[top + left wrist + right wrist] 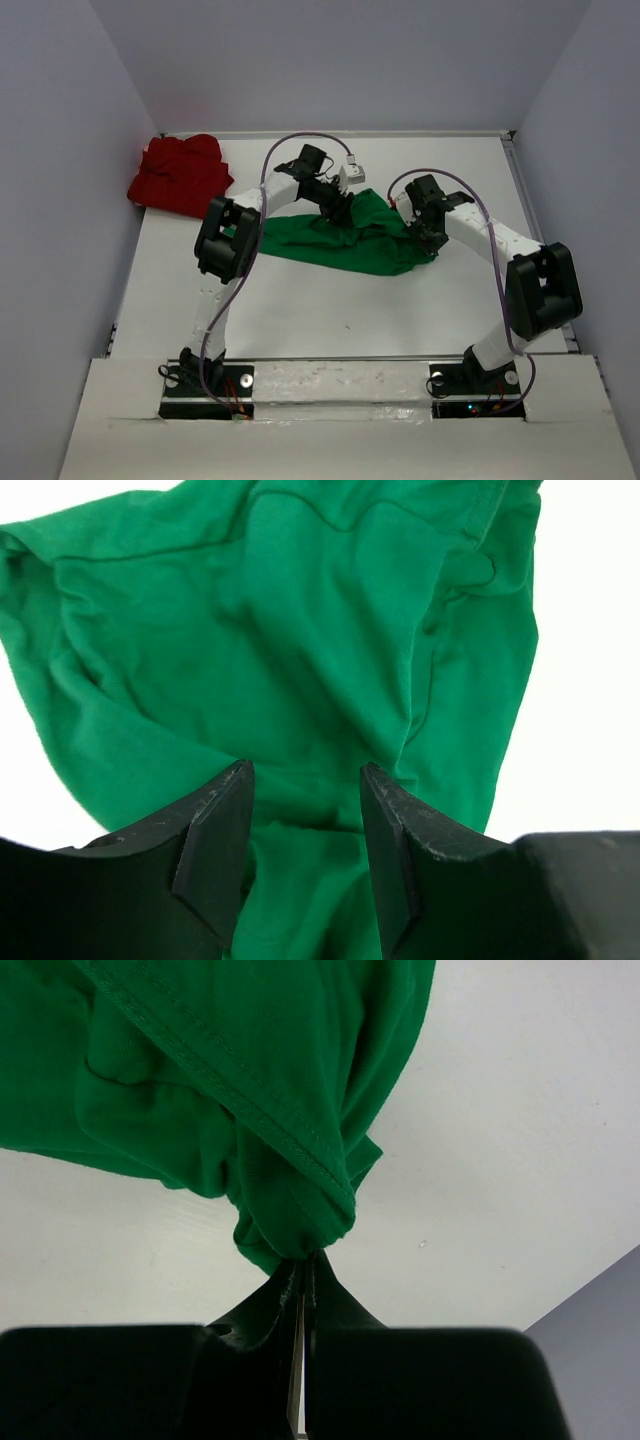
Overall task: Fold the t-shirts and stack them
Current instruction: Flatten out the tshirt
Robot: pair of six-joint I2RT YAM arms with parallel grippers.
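(a) The red t-shirt (180, 175) is a folded bundle at the far left corner of the table (300, 320). It is well apart from both pincers, lying left of and beyond the left one.

(b) The left pincer (305, 820) has its jaws moderately apart with nothing pinched. Its two black fingers (215, 850) are poised over green cloth, which shows through the gap and spreads ahead of the tips. Whether the tips touch the cloth cannot be told.

(c) The green t-shirt (350, 245) is rumpled and unfolded, and lies between the two pincers. Its left part sits under and ahead of the left pincer, and its right end gathers into the right pincer.

(d) The right pincer (300, 1265) has its jaws closed on a bunched fold of the green t-shirt. The cloth fans out ahead of the tips and to their left, with bare table to their right.
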